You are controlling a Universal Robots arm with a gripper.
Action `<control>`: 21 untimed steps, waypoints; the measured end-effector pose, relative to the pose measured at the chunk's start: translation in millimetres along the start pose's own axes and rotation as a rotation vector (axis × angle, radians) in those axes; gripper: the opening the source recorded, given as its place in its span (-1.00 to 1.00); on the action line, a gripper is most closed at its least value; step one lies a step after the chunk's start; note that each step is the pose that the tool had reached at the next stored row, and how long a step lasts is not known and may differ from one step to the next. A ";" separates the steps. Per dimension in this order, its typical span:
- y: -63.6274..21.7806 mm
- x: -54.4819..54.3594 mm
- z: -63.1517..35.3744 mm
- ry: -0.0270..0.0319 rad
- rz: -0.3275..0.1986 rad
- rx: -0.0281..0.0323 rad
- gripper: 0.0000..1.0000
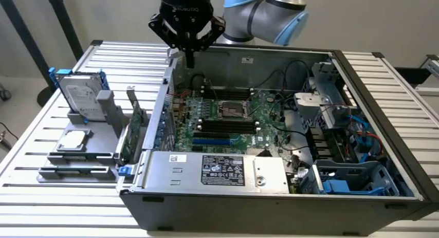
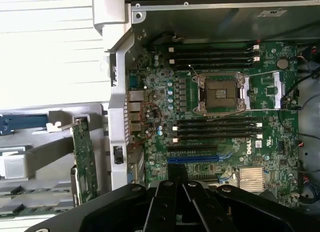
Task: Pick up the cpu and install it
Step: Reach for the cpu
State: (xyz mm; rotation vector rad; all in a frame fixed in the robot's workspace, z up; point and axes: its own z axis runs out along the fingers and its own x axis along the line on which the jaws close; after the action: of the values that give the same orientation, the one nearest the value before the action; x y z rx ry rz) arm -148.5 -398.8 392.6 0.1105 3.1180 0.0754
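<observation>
The cpu (image 1: 74, 140), a small flat silver square, lies on the grey holder (image 1: 65, 163) on the table at the exterior view's left, outside the computer case. A pale square at the edge of the wrist view is the top of the tall grey post on the holder. My gripper (image 1: 188, 58) hangs high over the case's back left corner, far from the chip, shut with nothing between its fingers (image 2: 165, 202). On the green motherboard the cpu socket (image 1: 232, 110) stands open and empty, its metal frame (image 2: 220, 93) folded back.
A silver hard drive (image 1: 81, 96) in a blue bracket stands upright behind the cpu. Green circuit cards (image 1: 137, 125) stand between the holder and the case wall (image 1: 161, 109). Inside the case are the power supply (image 1: 219, 171), black cables (image 1: 291, 73) and drive cages (image 1: 350, 176).
</observation>
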 end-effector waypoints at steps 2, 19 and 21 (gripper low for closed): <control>-0.6 8.8 -0.2 0.0000 0.000 0.0000 -0.79; -6.2 86.2 0.8 -0.0001 0.000 0.0015 -0.79; -6.8 95.2 1.0 -0.0001 0.000 0.0022 -0.79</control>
State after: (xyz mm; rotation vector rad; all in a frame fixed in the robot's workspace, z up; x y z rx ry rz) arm -243.9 -398.8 389.5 0.1105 3.1180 0.0720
